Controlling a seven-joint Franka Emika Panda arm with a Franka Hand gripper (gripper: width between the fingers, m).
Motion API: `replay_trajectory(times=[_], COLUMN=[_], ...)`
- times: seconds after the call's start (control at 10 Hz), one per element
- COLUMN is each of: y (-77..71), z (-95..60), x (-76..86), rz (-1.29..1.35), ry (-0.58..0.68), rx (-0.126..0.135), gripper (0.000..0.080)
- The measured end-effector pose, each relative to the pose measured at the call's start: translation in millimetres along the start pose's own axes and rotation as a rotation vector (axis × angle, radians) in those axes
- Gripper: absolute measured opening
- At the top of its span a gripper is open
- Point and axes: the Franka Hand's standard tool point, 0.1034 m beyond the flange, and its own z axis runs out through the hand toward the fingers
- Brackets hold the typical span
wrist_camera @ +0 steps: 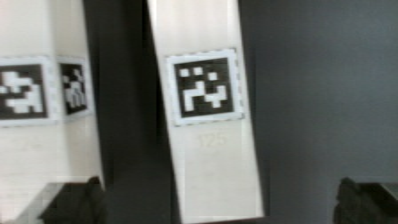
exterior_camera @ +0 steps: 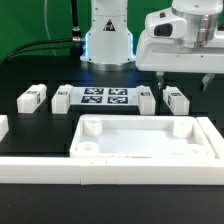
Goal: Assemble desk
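Observation:
The white desk top [exterior_camera: 150, 141], a tray with a raised rim and corner sockets, lies at the front of the table. Several white tagged legs lie in a row behind it: two on the exterior view's left [exterior_camera: 33, 97] [exterior_camera: 62, 99] and two on its right [exterior_camera: 146, 99] [exterior_camera: 178, 99]. My gripper [exterior_camera: 184, 79] hangs open above the right pair. In the wrist view one leg [wrist_camera: 210, 110] lies between my two dark fingertips [wrist_camera: 71, 203], with a second leg [wrist_camera: 45, 100] beside it. The gripper [wrist_camera: 221, 205] holds nothing.
The marker board [exterior_camera: 105, 97] lies in the middle of the leg row. A long low white border wall [exterior_camera: 110, 172] runs along the front. A white piece [exterior_camera: 3, 127] shows at the exterior view's left edge. The robot base [exterior_camera: 107, 40] stands behind.

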Motion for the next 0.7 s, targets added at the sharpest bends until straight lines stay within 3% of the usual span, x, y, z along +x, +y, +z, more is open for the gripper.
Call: replay_trajectory(times=[0.1, 0.5, 0.6, 0.7], y=[3.9, 10.7, 8.5, 6.3], z=[-0.2, 3.6, 7.4, 9.7], x=[4.8, 2.7, 10.0, 13.3], rz=[0.005, -0.001, -0.073, -0.107], ry=[-0.071, -0.308, -0.351, -0.428], rx=[0.011, -0.024, 0.025, 0.095], gripper=[0.0649, 0.0649, 0.0649, 0.0649])
